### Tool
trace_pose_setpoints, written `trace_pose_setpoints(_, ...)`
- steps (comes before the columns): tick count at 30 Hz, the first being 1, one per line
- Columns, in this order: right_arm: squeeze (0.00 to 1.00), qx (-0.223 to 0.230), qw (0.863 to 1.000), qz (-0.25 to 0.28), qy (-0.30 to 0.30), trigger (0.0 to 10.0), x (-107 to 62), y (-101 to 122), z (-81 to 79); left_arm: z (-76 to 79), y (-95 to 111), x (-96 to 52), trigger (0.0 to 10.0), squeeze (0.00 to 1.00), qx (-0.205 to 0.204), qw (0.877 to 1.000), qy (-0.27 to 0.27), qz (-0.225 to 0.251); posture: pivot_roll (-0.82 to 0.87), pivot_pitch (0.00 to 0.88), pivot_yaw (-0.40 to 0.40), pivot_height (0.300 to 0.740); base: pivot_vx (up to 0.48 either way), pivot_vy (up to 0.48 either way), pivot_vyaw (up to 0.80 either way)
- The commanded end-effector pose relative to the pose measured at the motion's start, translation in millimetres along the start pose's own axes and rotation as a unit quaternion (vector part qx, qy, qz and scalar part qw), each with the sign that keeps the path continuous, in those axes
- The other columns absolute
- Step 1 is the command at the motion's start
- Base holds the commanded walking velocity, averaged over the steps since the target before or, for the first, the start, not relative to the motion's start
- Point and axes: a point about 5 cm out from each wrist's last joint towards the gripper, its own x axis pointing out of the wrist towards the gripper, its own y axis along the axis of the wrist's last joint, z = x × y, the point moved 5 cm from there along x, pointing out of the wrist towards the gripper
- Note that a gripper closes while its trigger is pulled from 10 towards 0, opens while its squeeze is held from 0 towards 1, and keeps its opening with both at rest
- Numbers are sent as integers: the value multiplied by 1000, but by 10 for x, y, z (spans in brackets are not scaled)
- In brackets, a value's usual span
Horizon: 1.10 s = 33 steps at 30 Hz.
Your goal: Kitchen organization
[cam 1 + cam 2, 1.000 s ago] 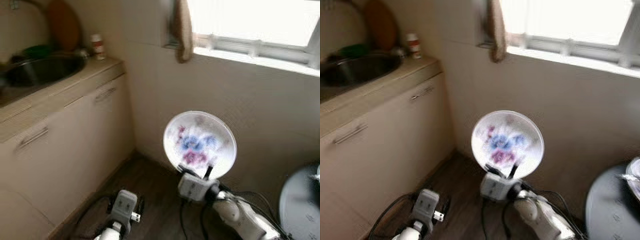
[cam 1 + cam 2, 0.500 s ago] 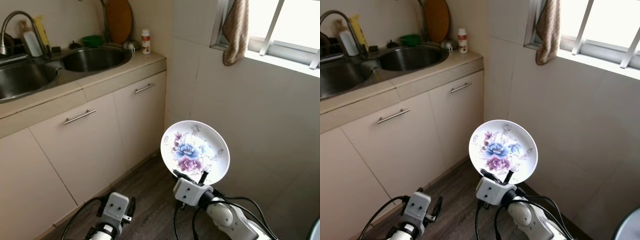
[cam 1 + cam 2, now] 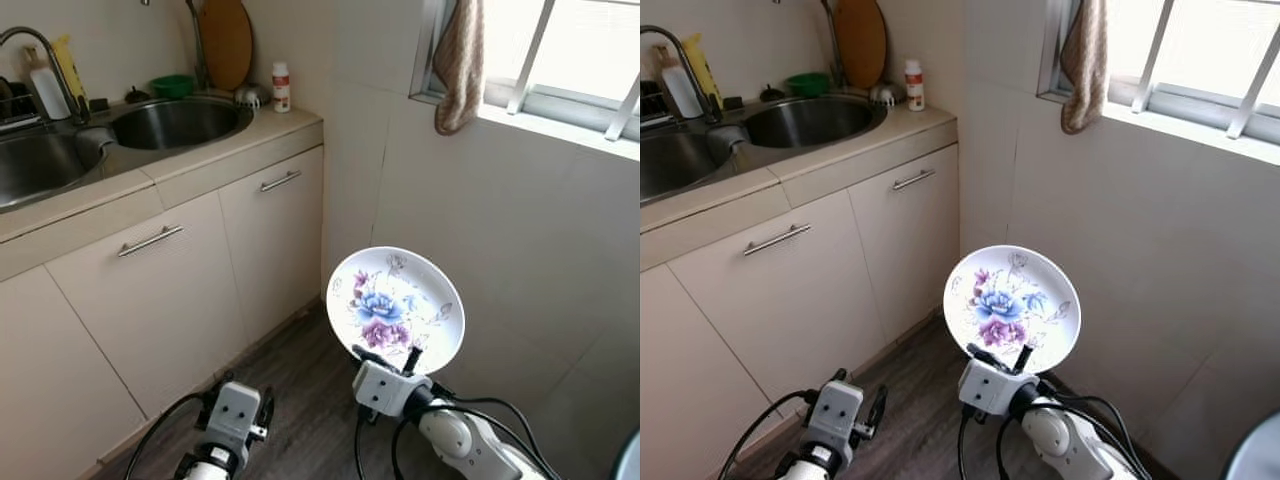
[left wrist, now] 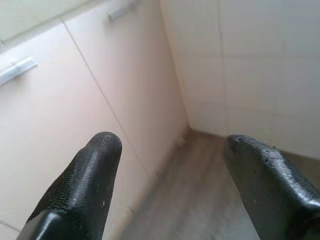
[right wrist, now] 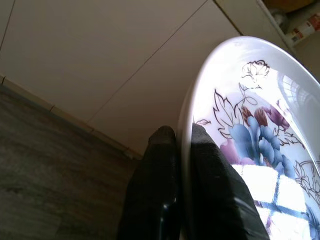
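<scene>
Head view swings steadier and the blur is gone: counter (image 3: 150, 170) and sink (image 3: 175, 122) sit further right than half a second ago. Plate (image 3: 395, 308) rides upright, rim pinched by the right gripper (image 3: 385, 355); left gripper (image 4: 170, 185) hangs spread, empty. Carry continues.

A white plate (image 3: 395, 307) patterned with blue and purple flowers is seen against cream cabinets (image 3: 180, 280), dark wood-grain flooring (image 3: 310, 400) and a brown towel (image 3: 458, 60).
</scene>
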Motion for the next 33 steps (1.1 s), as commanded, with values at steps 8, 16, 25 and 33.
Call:
trace_pose_setpoints(8, 0, 2, 998, 36, -60, 10000, 63, 180, 316, -213, 392, 138, 10000, 0, 5, 997, 39, 67, -25, 0, 3, 740, 292, 0, 0)
trace_pose_setpoints(16, 0, 7, 987, 94, -128, 10000, 124, 557, 689, -416, 971, 256, 10000, 0, 23, 984, 76, 161, -25, 0, 8, 740, 292, 0, 0)
trace_pose_setpoints(25, 0, -29, 979, 165, -118, 10000, 168, 1007, 769, -531, 1320, 369, 10000, 0, 19, 975, 92, 199, -25, 0, 13, 740, 286, 0, 800)
trace_pose_setpoints(33, 0, -49, 978, 181, -89, 10000, 154, 1066, 660, -548, 1341, 372, 10000, 0, 20, 975, 98, 197, -17, 0, 6, 740, 285, 0, 800)
